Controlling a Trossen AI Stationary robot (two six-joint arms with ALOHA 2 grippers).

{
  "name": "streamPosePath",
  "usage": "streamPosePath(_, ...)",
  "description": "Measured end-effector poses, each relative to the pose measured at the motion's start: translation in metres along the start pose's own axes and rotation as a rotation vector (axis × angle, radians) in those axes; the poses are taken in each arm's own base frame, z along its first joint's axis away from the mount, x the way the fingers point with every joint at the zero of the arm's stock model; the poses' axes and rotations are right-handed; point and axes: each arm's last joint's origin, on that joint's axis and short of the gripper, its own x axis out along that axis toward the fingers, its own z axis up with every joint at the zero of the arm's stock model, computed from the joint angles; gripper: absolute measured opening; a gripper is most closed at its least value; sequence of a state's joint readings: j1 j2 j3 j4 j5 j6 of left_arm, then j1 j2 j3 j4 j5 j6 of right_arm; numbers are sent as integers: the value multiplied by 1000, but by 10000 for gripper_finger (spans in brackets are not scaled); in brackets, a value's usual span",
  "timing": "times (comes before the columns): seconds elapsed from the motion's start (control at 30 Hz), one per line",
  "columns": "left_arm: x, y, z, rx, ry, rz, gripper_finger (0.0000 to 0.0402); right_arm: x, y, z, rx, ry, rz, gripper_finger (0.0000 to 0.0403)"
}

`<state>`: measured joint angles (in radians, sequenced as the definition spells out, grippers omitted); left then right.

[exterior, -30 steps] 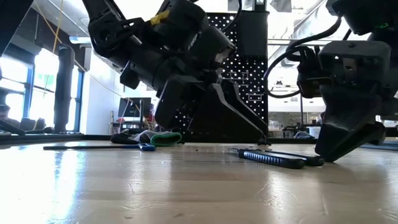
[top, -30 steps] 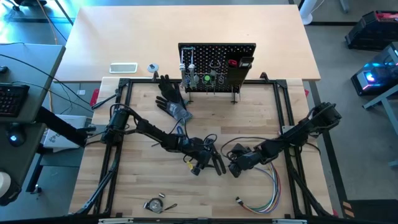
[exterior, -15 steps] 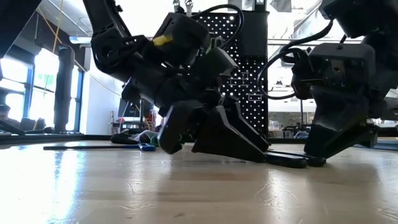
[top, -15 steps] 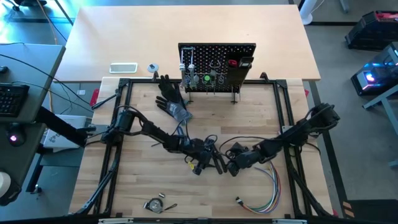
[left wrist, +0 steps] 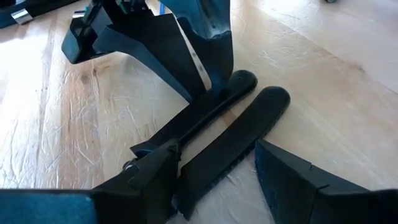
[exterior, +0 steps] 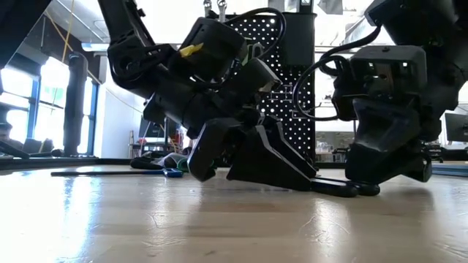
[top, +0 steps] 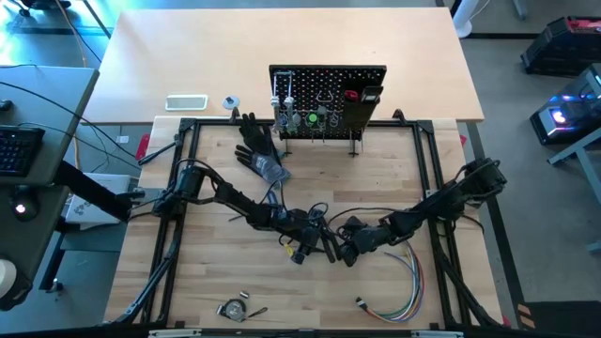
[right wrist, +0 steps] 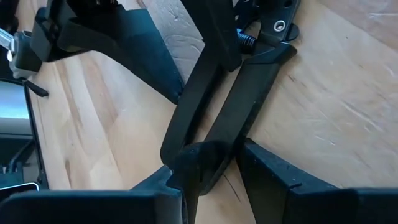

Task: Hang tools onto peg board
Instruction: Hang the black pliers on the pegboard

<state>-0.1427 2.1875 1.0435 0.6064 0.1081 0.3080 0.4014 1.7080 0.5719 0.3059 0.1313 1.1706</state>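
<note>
1. Landmark: the peg board [top: 328, 94] stands upright at the far edge of the wooden table [top: 216, 272]. All positions below refer to it.
2. A bundle of coloured wires [top: 399, 299] lies nearest the viewer, well in front of the peg board.
3. The black-handled pliers [left wrist: 217, 134] lie flat on the table, well in front of the peg board and roughly in line with its centre. The two handles are spread apart.
4. The left gripper [top: 319, 246] is lowered onto the pliers. Its fingers [left wrist: 283, 180] stand wide, straddling one handle near the pivot end, with one finger on its outer side and the other between the handles. A firm grip cannot be confirmed.
5. The right gripper [top: 349, 252] is just beside the left gripper, at the free ends of the handles. Its fingers [right wrist: 273, 171] are partly closed around the tip of one handle.
6. A black glove [top: 258, 150] lies on the table just in front of the peg board.
7. Several tools [top: 315, 117] already hang on the peg board.
</note>
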Motion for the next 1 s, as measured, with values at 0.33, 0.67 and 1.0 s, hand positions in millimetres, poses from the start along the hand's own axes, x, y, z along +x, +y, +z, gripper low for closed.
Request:
streamPosePath(0.33,0,0,-1,0,3,31,202,7,-1,1,12,-30,24,108)
streamPosePath(0.67,1,-4,0,32,10,60,202,6,1,0,7,-26,44,108)
streamPosePath(1.0,2,-8,2,53,21,122,202,-1,5,2,-6,-34,23,108)
